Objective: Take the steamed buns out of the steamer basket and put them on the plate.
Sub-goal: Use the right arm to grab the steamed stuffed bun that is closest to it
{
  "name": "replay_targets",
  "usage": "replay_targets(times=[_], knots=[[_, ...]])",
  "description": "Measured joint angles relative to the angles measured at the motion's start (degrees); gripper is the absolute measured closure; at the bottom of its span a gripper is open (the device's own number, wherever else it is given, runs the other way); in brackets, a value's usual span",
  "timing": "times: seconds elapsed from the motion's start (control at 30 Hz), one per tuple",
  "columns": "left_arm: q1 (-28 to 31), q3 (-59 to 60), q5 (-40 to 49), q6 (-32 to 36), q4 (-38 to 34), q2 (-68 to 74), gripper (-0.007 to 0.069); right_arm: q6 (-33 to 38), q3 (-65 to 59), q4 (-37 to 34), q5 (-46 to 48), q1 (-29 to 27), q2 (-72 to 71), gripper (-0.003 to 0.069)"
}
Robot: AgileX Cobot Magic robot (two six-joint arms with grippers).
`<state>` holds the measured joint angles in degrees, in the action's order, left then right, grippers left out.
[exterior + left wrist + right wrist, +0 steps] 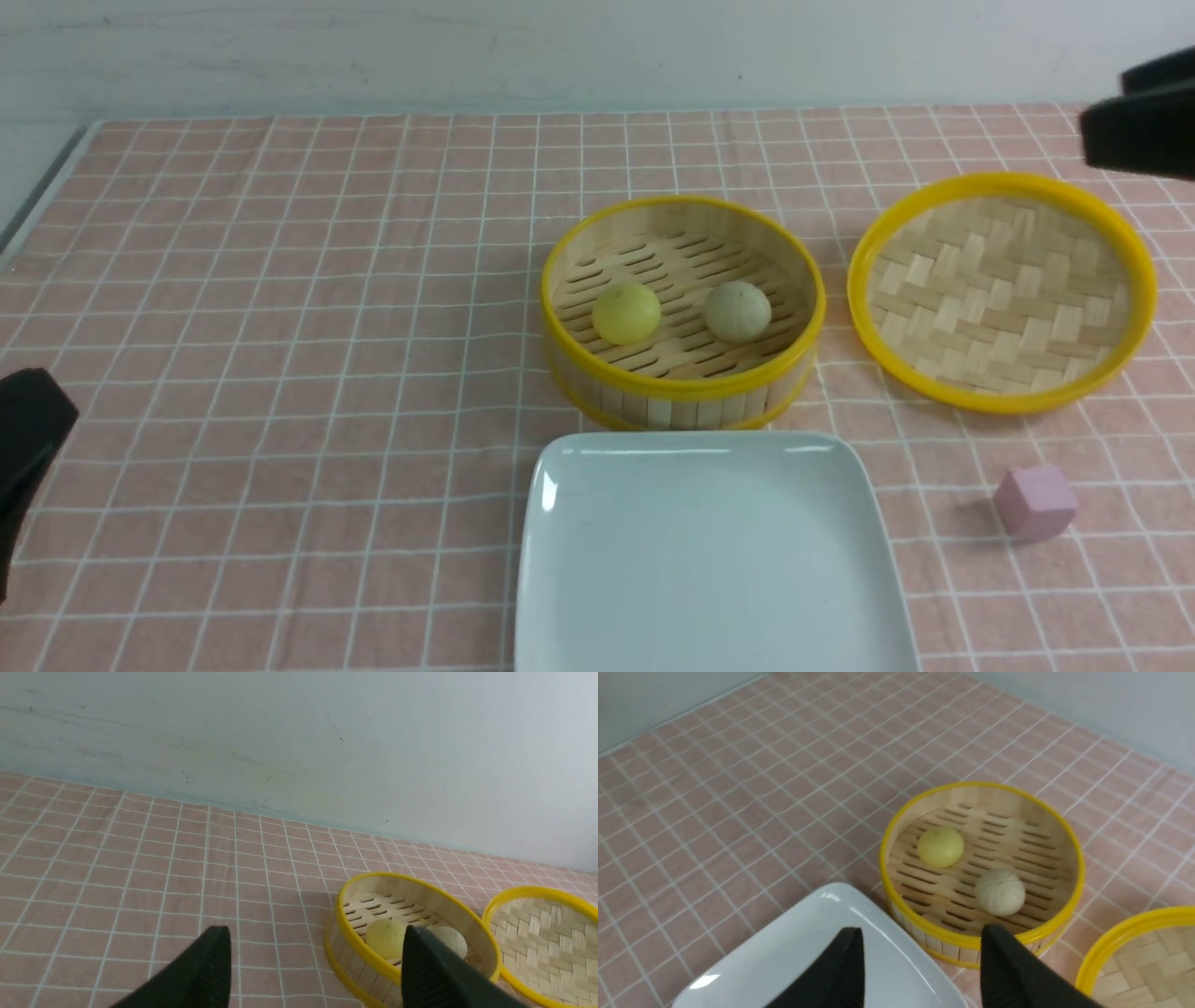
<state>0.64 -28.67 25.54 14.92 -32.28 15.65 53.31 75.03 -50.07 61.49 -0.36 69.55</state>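
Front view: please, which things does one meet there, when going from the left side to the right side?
Left tool, yellow bun, beige-grey bun, pink cube. The plate, the basket and the lid I leave out, because they overlap others in this order.

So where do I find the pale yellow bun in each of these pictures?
Front view: the pale yellow bun sits just above the middle, inside the steamer basket.
Left wrist view: in the lower right part of the picture, next to a dark pincer finger.
Right wrist view: a little right of centre, at about mid-height.
Shared landmark: the steamer basket's yellow rim, which surrounds the bun in all three.
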Motion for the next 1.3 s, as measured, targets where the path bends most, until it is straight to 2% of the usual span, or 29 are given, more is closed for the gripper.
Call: replay_targets(times=[0.1, 0.23, 0.37, 0.5, 0.6, 0.87, 0.97, 1.3], knots=[[0.00, 0.00, 0.00, 2.20, -1.72, 0.17, 0.0130, 0.07, 6.65, 0.35, 4.13, 0.00, 8.02, 0.0303], [0.00, -0.77, 0.79, 7.39, -6.92, 2.10, 0.0130, 0.27, 23.76, 2.56, 8.90, 1.37, 25.98, 0.0303], [0.00, -0.96, 0.98, 12.73, -12.90, 3.95, 0.0130, -4.76, 40.40, 11.28, 8.97, 6.29, 39.40, 0.0303], [0.00, -0.96, 1.03, 17.31, -14.92, 4.41, 0.0130, -11.74, 52.00, 22.10, 9.58, 12.27, 50.30, 0.0303], [0.00, -0.96, 1.03, 18.23, -15.15, 4.41, 0.0130, -13.77, 56.76, 24.75, 9.78, 15.13, 55.10, 0.0303], [0.00, -0.96, 1.08, 18.61, -15.17, 4.41, 0.0130, -17.02, 59.21, 27.10, 10.16, 19.56, 58.63, 0.0302], [0.00, -0.96, 1.08, 18.69, -15.17, 4.41, 0.0130, -18.70, 59.21, 30.05, 10.16, 19.88, 58.58, 0.0302], [0.00, -0.96, 1.08, 19.36, -15.17, 4.41, 0.0130, -25.05, 54.81, 31.98, 10.10, 19.94, 58.33, 0.0302]])
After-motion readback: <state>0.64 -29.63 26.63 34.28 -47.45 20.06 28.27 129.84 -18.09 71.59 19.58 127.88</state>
